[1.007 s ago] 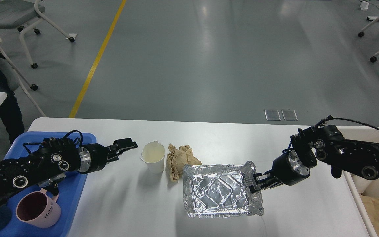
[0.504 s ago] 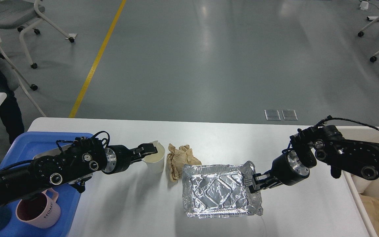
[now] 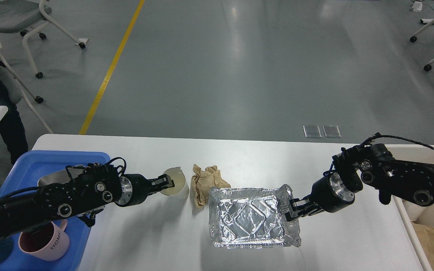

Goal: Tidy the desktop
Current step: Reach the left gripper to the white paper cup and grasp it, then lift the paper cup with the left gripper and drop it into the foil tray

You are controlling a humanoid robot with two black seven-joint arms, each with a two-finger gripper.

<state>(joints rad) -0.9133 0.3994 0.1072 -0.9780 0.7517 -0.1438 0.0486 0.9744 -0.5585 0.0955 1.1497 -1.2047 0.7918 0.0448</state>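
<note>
Centrally on the white bench [image 3: 239,154], a crumpled brown paper wad [image 3: 205,183] lies between a white paper cup [image 3: 175,183] on its left and a foil tray [image 3: 252,218] to its right and nearer. The left claw [image 3: 165,182] reaches in from the left and meets the cup at its rim, one finger apparently over the lip; whether it is clenched on the cup cannot be told. The right claw [image 3: 291,210] sits at the foil tray's right rim, fingers pressed to the crinkled edge, though a firm grasp cannot be confirmed. A blue tray [image 3: 51,160] rests on the bench's left end, carrying a pink mug [image 3: 42,242] at its near side. A beige bin [image 3: 420,222] stands just beside the bench's right edge. The bench itself spans nearly the full width of the scene.
</note>
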